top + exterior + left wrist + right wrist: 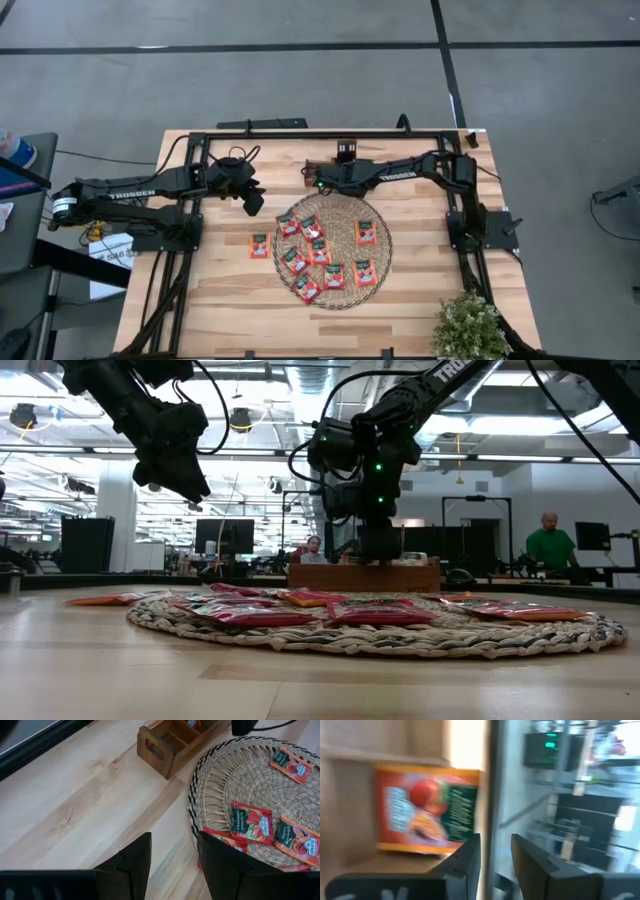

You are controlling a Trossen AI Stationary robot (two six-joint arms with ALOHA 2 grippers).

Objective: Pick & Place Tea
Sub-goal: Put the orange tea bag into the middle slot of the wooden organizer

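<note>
Red-orange across the woven mat [340,206]: 8 tea sachets [320,250] lying flat on it, with 1 stray sachet [260,245] on the bare wood just beside its left rim. Reads as the placing step on the right side: right gripper [495,845] reaching across to the wooden tray [156,751] at the far edge of the mat, fingers parted by a narrow gap and gripping nothing, with a boxed sachet [427,810] standing against the wall of a compartment directly ahead of them. Looks like a delivery finished rather than one about to start. Calls next, probably, for lifting clear of the tray without catching its wall, then swinging back over the mat for another sachet. Meanwhile the left gripper [172,845] hovering above the table [220,290] beside the mat's left side, fingers well apart and empty, near the stray sachet; calls for a straight descent and a pinch on a thin flat packet, likely awkward against smooth boards. Needs care too that both arms do not meet over the tray. Pale butcher-block planks for a surface, framed by black rails, with a small leafy plant [468,325] at the near right corner. Beyond the table, an open workshop hall with ceiling lights, monitors and benches, and a person in a green top [546,547] well off in the background.
</note>
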